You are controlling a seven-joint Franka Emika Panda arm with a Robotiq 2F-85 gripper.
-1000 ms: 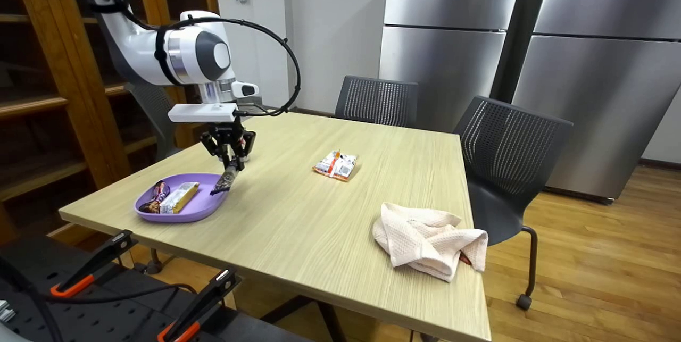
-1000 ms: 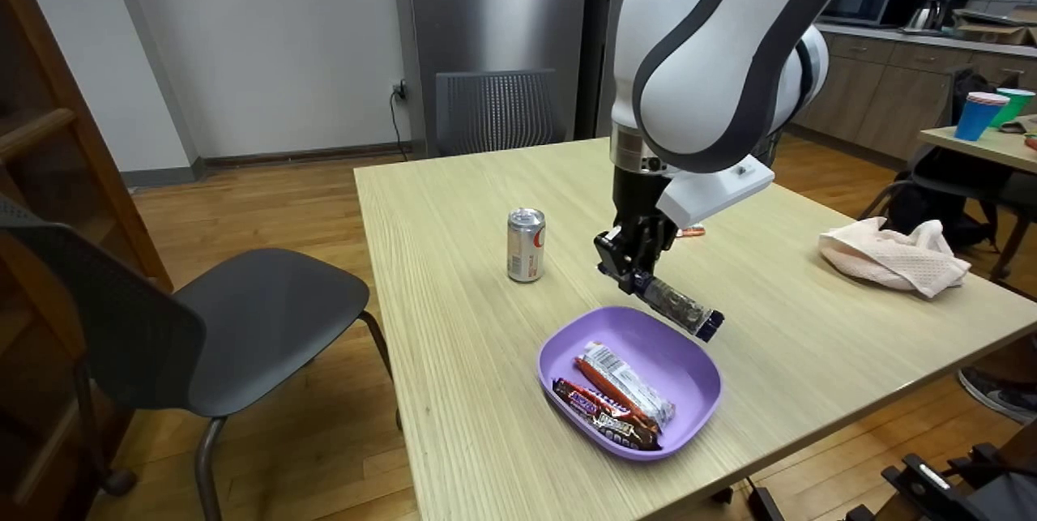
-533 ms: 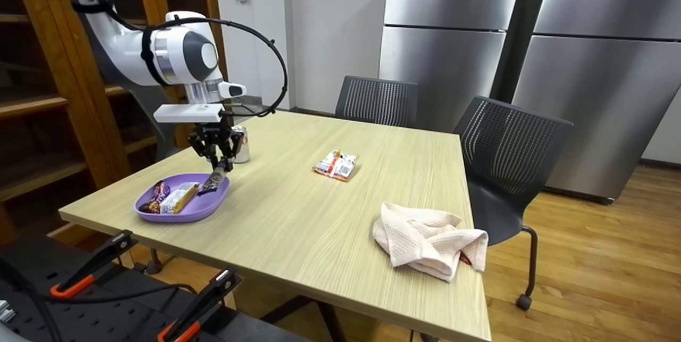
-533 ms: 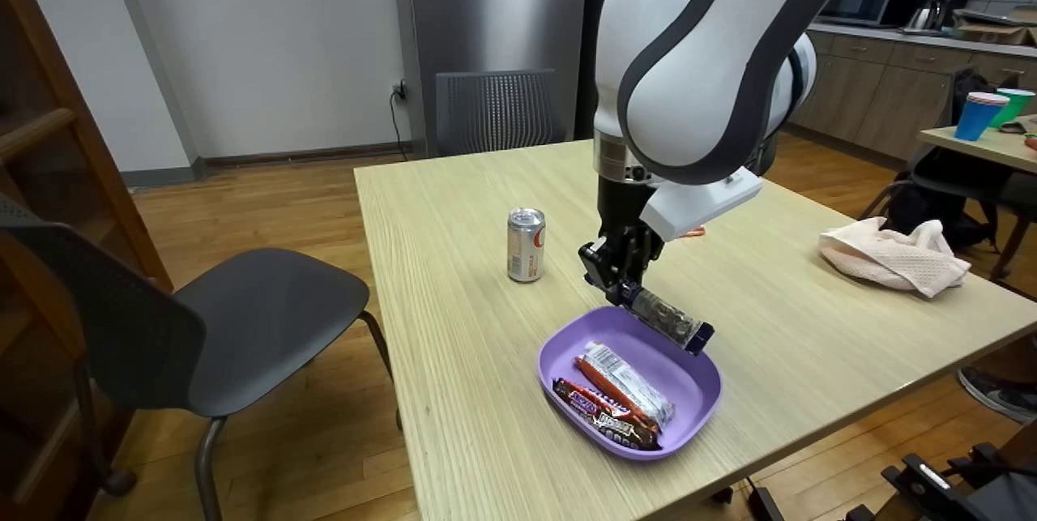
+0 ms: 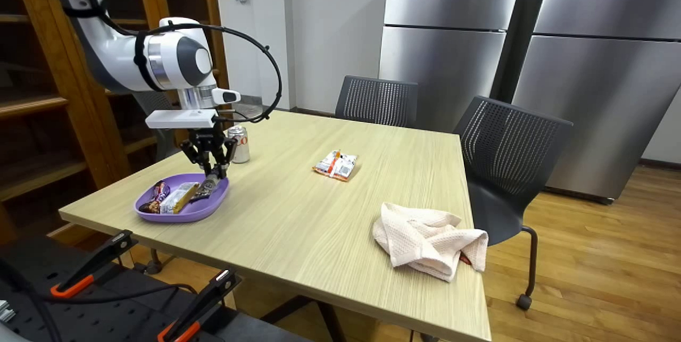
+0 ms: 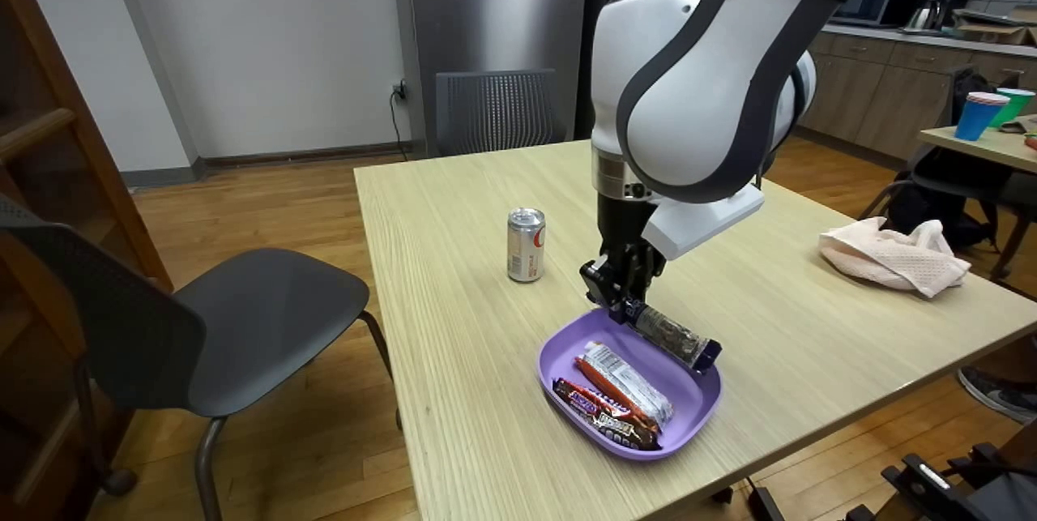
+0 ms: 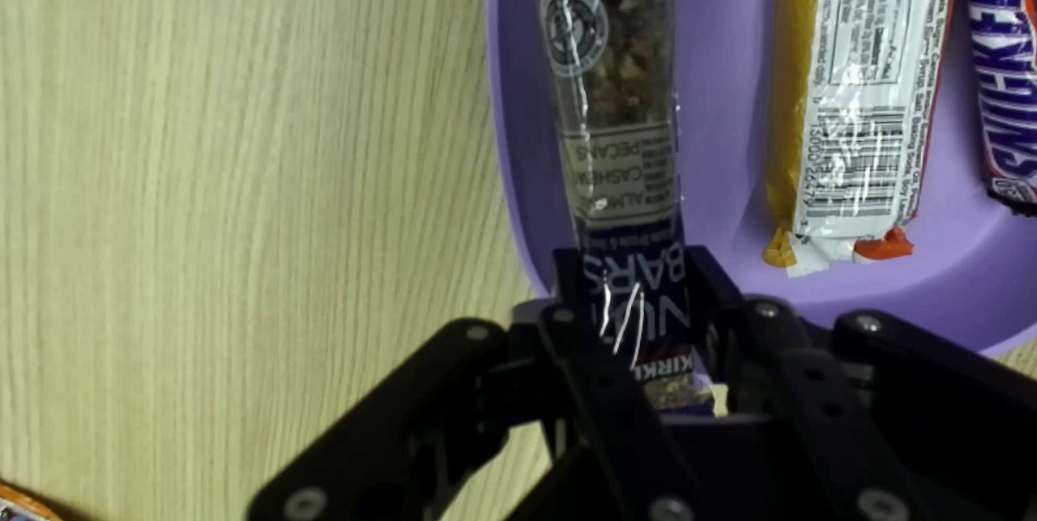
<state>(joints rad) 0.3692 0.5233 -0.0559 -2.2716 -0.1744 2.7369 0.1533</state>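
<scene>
Biggest stuff first: fridges (image 5: pixel 441 76) at the back, then the bench (image 5: pixel 298 214), with my arm (image 5: pixel 173 60) reaching down over one corner of it. The tool (image 7: pixel 636 270) has its jaws narrow, pinched on both sides of the nut bar (image 7: pixel 620 100) near one end. My read is that I'm on the put-down step: most of the nut bar lies over the tray, along one side wall, with the gripped end about above the rim. I can't tell whether any of it touches the bottom. I'd say the next move calls for a small nudge inward so that end clears the rim, then a gentle drop and release, minding the neighbour.

The cloth (image 5: pixel 425 241) is crumpled by another edge of the bench, well apart from all this.

Containers, going down in size: the tray (image 6: pixel 689 407) is purple and shallow, with two snacks lying in it side by side. The can (image 6: pixel 526 249) stands upright on the bench near the tray; no idea if there's anything in it. The bag (image 5: pixel 335 165) lies flat farther in, contents hidden.

Smallest, inside the tray: the white bar (image 7: pixel 867 100) sits label up next to my nut bar with a gap between them, and the Snickers (image 7: pixel 1004 75) is on its far side.
</scene>
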